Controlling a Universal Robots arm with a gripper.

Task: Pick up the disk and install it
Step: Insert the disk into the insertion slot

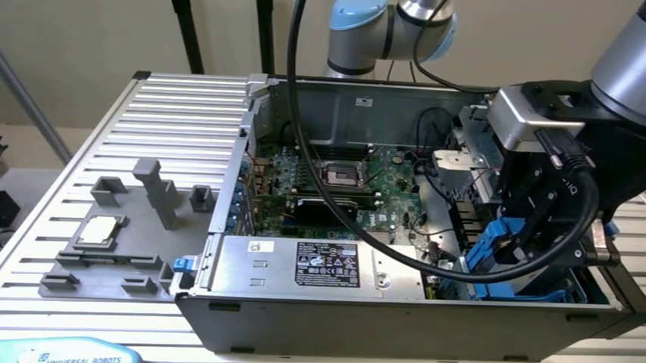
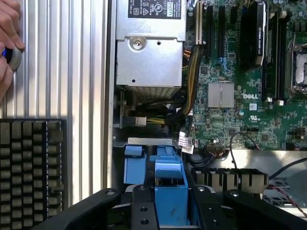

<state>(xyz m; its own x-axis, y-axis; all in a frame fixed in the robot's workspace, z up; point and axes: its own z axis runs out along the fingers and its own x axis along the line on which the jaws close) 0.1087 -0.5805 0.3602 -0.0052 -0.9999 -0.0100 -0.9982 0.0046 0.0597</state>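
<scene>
Reaching into the open computer case at the exterior view's right, the black claw sits low in the front drive-bay corner. The disk shows there as blue carrier plastic just under it, and a thick black cable loops across in front. Along the case's near wall lies the grey power-supply box. It carries a black label whose print is too small to read and a little white sticker. The case stands on a slatted metal bench. Towards the exterior view's left, a square silver CPU chip rests in a grey fixture. A pale-blue part at the frame's lower edge reads "UNIVERSAL ROBOTS".

From the wrist, the claw's two black fingers pinch the disk's blue frame between them, the carrier standing on edge in the bay beside a second blue tab. White "DELL" lettering is printed on the green motherboard. A black keyboard lies on the bench outside the case, and a person's hand holds a small round grey object.
</scene>
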